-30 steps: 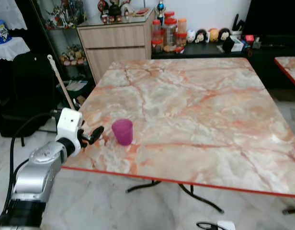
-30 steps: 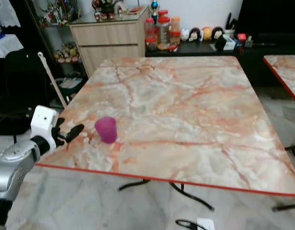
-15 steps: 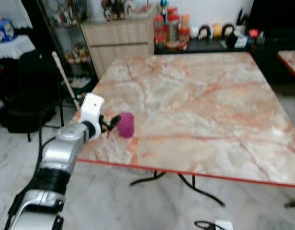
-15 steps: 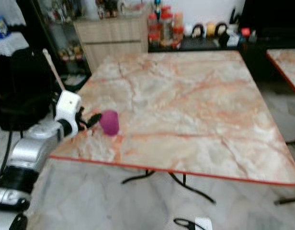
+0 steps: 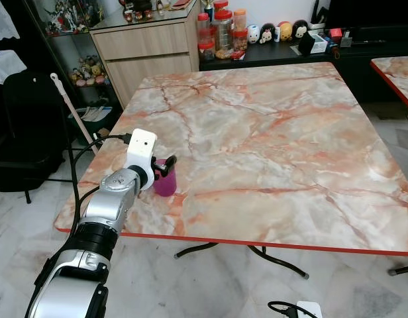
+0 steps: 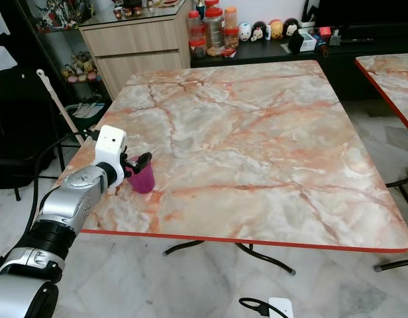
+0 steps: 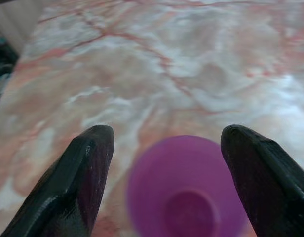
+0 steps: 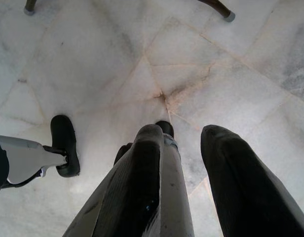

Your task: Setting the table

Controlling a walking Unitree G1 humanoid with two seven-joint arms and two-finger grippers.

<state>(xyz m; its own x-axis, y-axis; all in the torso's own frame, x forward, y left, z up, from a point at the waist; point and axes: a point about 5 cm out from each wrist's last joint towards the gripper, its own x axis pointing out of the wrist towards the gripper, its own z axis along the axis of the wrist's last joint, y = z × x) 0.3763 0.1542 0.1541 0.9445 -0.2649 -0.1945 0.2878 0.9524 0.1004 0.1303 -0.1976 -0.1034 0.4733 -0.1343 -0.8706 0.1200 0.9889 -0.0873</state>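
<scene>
A purple cup (image 5: 166,185) stands upright on the marble table (image 5: 277,132), near its front left corner. My left gripper (image 5: 162,172) reaches over the table's front edge and is open, with one black finger on each side of the cup. In the left wrist view the cup (image 7: 184,192) sits between the spread fingertips (image 7: 95,148), and I cannot tell whether they touch it. My right gripper (image 8: 184,131) hangs idle above the tiled floor, its fingers a narrow gap apart with nothing between them.
A wooden cabinet (image 5: 148,50) and jars (image 5: 220,30) stand beyond the table's far edge. A black chair (image 5: 25,132) and a leaning stick (image 5: 71,109) are at the left. A second table (image 5: 396,69) is at the right. A cable and white plug (image 5: 300,309) lie on the floor.
My left gripper has moved from a short way left of the cup to straddling it. The head views shifted as the camera moved. The cup stands where it was.
</scene>
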